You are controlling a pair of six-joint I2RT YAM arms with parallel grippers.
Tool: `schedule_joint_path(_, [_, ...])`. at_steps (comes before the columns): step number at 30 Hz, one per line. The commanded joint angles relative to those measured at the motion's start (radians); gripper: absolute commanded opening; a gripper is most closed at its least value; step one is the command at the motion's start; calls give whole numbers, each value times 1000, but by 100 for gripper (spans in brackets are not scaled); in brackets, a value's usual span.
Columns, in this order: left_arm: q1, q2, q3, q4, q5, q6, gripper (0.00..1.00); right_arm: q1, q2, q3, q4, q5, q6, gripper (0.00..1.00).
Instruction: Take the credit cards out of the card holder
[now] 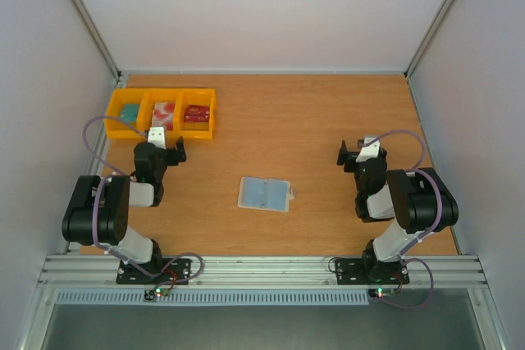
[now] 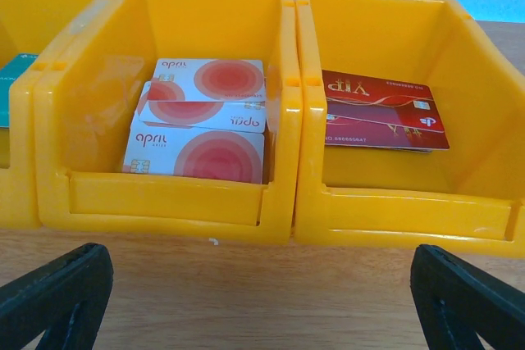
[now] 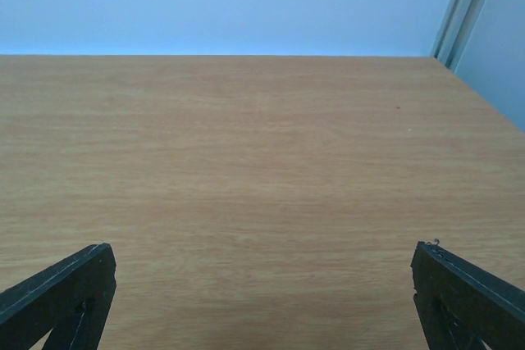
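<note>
**Operator:** What are my claws holding?

**Spotter:** Nothing. Your left gripper [image 1: 171, 150] is spread fully and empty, facing the yellow bins [image 1: 162, 129] at the worktop's [image 1: 328, 112] far left corner. Your right gripper [image 1: 353, 153] is equally wide and empty, facing the far edge.

**Operator:** And the card holder?

**Spotter:** The card holder [image 1: 264, 194] lies open and flat mid-worktop, nearer the near edge than both claws. Its long axis runs roughly left to right. It sits between your arms, and neither is clearly closer. I can't tell what its pockets hold. The only credit cards [image 2: 201, 116] I can see lie in the bins.
</note>
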Motion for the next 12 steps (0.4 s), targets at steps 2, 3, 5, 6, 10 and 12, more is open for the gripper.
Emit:
schedule_joint_path(2, [-1,4,28,72,-32,-1,99,1,8,-8,93,39,3,98])
schedule_joint_path(3, [-1,5,33,62,-25,1,99,1,8,-7,93,39,2,98])
schedule_joint_path(5, [-1,7,44,41,-14,8,99,2,8,-8,93,31,-1,98])
schedule_joint_path(6, [-1,8,52,27,-14,9,99,2,9,-6,92,29,-1,98])
schedule_joint_path(10, [-1,8,57,18,14,19,99,2,7,0,80,46,4,98])
schedule_joint_path(12, [-1,7,57,17,14,20,99,1,3,3,71,49,6,98])
